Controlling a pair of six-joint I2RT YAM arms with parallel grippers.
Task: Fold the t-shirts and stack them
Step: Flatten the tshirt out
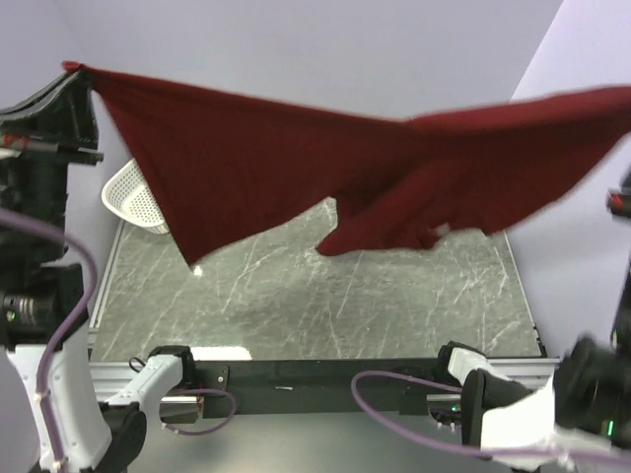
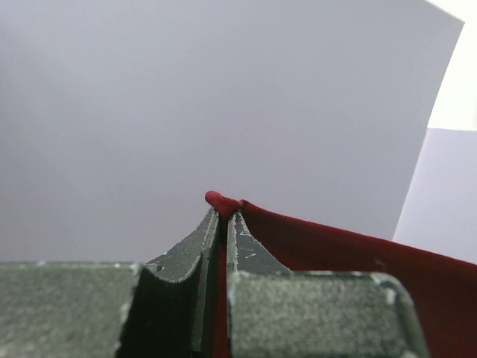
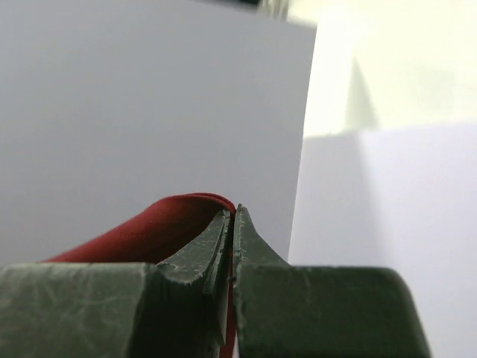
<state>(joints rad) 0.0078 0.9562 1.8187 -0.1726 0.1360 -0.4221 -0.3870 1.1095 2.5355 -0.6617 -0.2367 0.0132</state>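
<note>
Pale lilac walls (image 1: 325, 49) back a grey, white-veined marble-pattern tabletop (image 1: 296, 305). Item one: maroon t-shirt (image 1: 296, 168), short-sleeved and plain. It is held up in the air above the tabletop and does not touch it. It is stretched side to side between the two arms, and its top edge sags toward the middle. Left fingers (image 2: 235, 235): closed together on a bunched corner of the shirt. A small red nub of cloth pokes out just past the tips, and the rest trails away to the right below them. From overhead this corner sits high at the far left, and the cloth falls from it to a hanging point low on the left. Right fingers (image 3: 242, 231): pressed together on a folded edge of the shirt, which curves over the tips and drops away to the left. From overhead that end of the shirt is blurred and runs off the right edge. A loose fold or sleeve hangs lowest near the middle of the span. Item two: white perforated basket (image 1: 133, 197), at the far left of the tabletop, partly hidden behind the shirt's hanging left side. Item three: purple cables (image 1: 394, 394) looping by the arm bases at the near edge.
</note>
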